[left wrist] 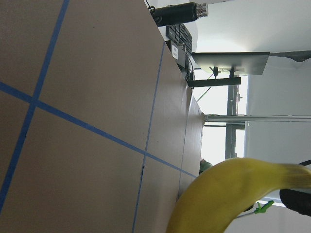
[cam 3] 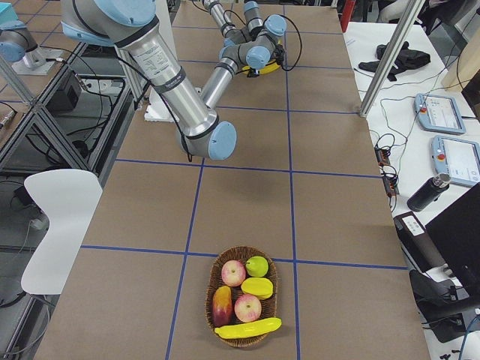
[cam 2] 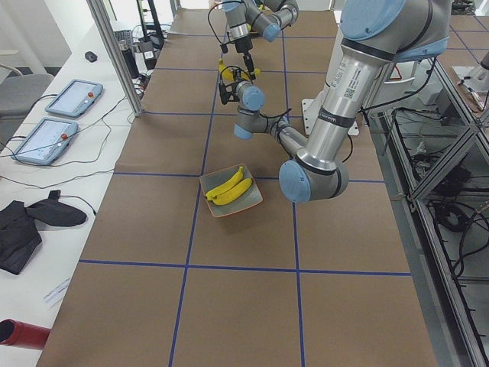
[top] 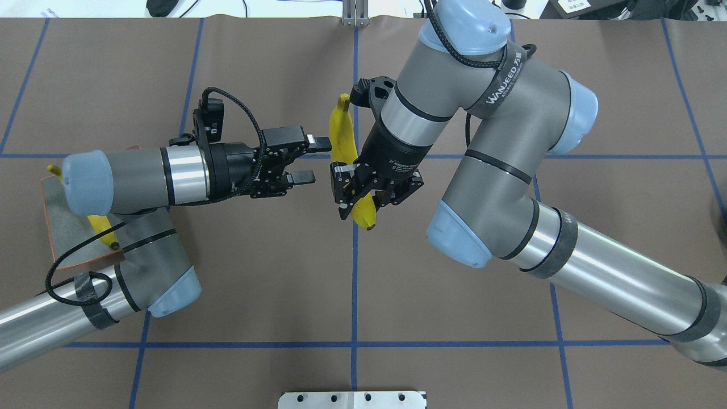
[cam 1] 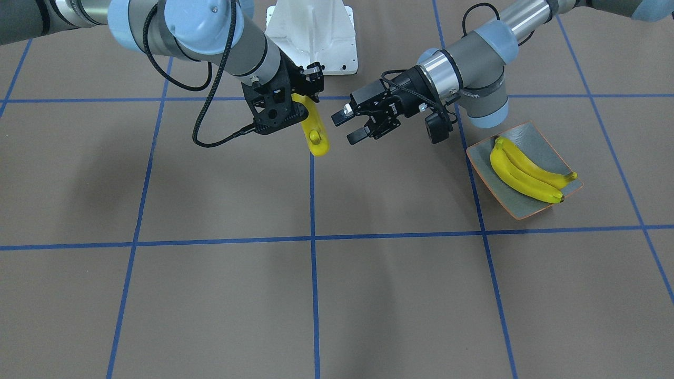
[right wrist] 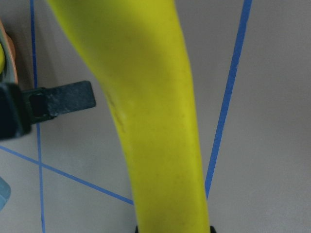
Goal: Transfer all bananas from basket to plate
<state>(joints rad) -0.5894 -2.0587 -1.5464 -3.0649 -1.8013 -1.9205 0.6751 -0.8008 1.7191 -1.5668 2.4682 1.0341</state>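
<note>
If the right gripper [top: 359, 199], clenched on a banana [top: 342, 133], releases before the wide-open left gripper [top: 317, 161] closes, it may fall.

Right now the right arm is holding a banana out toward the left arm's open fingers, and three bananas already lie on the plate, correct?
Not quite. The plate holds two bananas, not three; the exterior front-facing view shows it. The rest stands: the right gripper holds a banana near the open fingers of the left gripper.
</note>
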